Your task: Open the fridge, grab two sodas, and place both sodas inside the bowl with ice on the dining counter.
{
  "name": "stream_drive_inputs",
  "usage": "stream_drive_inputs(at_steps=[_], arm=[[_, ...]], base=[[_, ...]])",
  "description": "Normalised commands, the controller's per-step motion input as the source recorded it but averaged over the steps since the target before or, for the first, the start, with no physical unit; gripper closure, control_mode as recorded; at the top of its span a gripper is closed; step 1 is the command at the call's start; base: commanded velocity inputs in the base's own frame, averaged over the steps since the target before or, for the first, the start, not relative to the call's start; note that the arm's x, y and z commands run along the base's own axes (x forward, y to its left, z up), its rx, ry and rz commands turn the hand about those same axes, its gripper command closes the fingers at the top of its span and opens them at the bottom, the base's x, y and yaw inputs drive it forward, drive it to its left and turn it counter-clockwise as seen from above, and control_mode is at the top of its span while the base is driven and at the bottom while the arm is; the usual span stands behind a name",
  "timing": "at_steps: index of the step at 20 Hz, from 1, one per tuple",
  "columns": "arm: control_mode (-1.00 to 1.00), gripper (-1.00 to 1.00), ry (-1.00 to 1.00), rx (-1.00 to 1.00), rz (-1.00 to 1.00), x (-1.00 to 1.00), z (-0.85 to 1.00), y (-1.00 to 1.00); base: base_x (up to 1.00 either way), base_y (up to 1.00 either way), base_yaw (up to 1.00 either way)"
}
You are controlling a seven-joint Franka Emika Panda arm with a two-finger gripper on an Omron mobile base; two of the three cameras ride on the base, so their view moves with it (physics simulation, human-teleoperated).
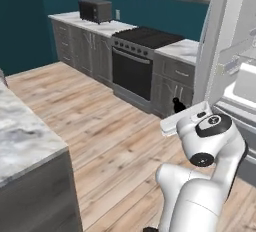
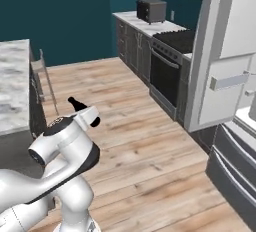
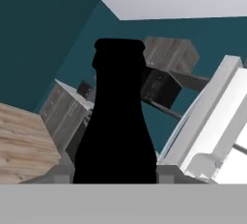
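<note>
A dark, near-black slim soda stands upright between my fingertips in the hand view, and my gripper is shut on its lower body. From the base, the soda pokes up past the hand, with the gripper held at mid height over the wooden floor. It shows again as the soda in the gripper. The fridge stands at the right with its door swung open and white interior showing; fridge drawers sit low. The dining counter lies to the left. The bowl is out of view.
Dark grey cabinets with a marble top, a black stove and a toaster oven line the far wall. A stool stands by the dining counter. Wooden floor stretches between counter and fridge.
</note>
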Motion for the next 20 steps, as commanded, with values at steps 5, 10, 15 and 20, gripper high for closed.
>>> stream_drive_inputs(at_steps=[5, 10, 15, 20], arm=[[1.0, 1.0, 0.0, 0.0, 0.0, 0.0, 0.0, 0.0], [1.0, 1.0, 0.0, 0.0, 0.0, 0.0, 0.0, 0.0], [1.0, 1.0, 0.0, 0.0, 0.0, 0.0, 0.0, 0.0], [1.0, 1.0, 0.0, 0.0, 0.0, 0.0, 0.0, 0.0]], base=[[0.0, 1.0, 0.08], [0.0, 1.0, 0.04], [-0.08, 1.0, 0.02], [-0.06, 1.0, 0.0]])
